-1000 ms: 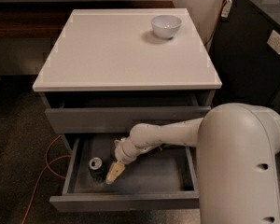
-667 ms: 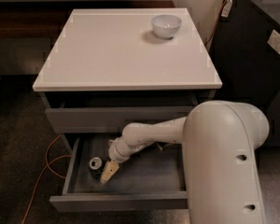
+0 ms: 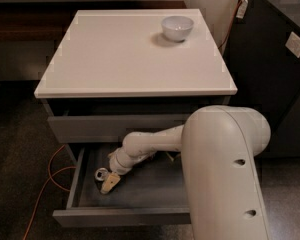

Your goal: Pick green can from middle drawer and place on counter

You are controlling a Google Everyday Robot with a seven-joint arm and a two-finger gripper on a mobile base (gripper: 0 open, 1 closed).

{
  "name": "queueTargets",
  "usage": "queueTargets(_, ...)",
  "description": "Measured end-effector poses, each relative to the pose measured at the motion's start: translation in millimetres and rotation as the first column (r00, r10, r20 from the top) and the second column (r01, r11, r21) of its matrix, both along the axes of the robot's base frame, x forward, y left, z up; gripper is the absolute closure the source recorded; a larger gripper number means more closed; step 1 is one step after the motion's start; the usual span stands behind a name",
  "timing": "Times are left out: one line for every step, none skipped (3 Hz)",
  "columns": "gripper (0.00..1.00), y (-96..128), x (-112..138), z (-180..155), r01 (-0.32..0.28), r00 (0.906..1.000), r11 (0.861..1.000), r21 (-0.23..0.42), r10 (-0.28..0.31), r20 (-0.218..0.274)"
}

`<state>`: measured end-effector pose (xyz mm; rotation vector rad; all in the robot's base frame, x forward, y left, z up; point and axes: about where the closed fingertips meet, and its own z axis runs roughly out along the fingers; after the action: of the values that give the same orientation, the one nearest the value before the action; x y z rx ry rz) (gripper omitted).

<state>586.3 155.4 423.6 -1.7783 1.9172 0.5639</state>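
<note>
Leftward across the drawer is where the gripper (image 3: 110, 182) has travelled since a second ago, the cream arm (image 3: 152, 143) swinging with it, while the small dark green can with the silver lid (image 3: 101, 174) has stayed where it stood. The gripper now sits low inside the open shallow grey middle drawer (image 3: 125, 216). Whether the jaws are open or shut cannot be told, nor whether they have hold of anything.

The green can stands just to the picture-left of the jaws and a little further back, so close that contact cannot be ruled out. It is upright on the drawer floor near the left wall.

Judged from this, the drawer is out and the reach is made. The grasp, the lift and the placing all seem still to come.

Room is tight. The drawer's left wall lies just beyond the can from the jaws. The closed grey drawer front (image 3: 120, 126) and the overhanging lip of the large flat white worktop (image 3: 115, 59) sit above and behind the jaws. A lift would probably have to come forward toward the drawer's front panel before rising past that lip.

Up on the worktop, well above and to the right of the jaws, a small white bowl (image 3: 177, 27) occupies the far right corner, and the rest of the slab is open for setting down.
</note>
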Motion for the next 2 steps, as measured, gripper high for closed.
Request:
queueTargets(0.39,7.3,-4.7,0.5,-0.001,1.0000,1.000,-0.003,0.001,-0.002)
queueTargets(0.70,11.1,-15.5,11.7,-0.002,0.9999,1.000,0.004,0.002,0.012)
